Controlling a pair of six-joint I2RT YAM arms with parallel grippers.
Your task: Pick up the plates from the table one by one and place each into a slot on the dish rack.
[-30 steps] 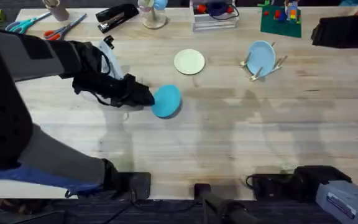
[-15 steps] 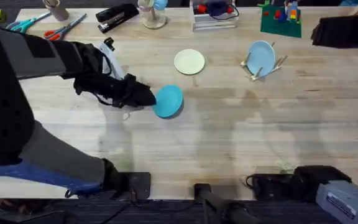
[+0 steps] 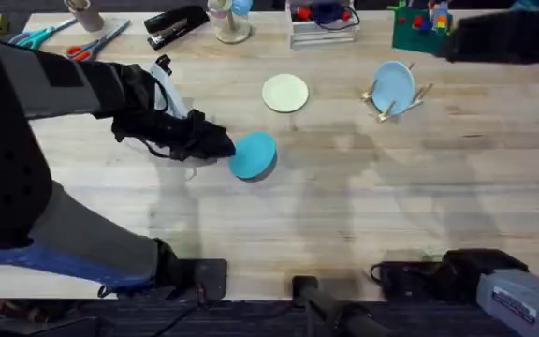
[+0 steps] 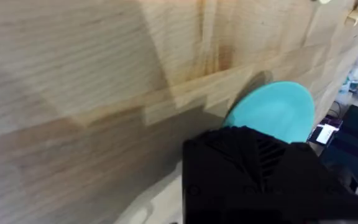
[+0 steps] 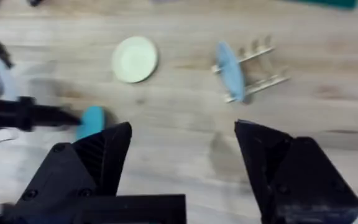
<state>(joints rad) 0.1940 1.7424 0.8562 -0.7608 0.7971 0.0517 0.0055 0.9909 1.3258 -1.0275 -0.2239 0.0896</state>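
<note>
One plate (image 3: 285,94) lies left of the dish rack (image 3: 396,94).

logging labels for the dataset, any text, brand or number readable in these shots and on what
None can be read.
Small label on the grey arm base at the lower right of the overhead view: dark marks, too small and blurred to read.
The teal plate, cream plate, light-blue plate and dish rack: no print visible.

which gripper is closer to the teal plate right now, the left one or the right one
Left. The left gripper is right at the teal plate, gripping its edge. The right gripper hangs open, well away, with bare table between.
</note>
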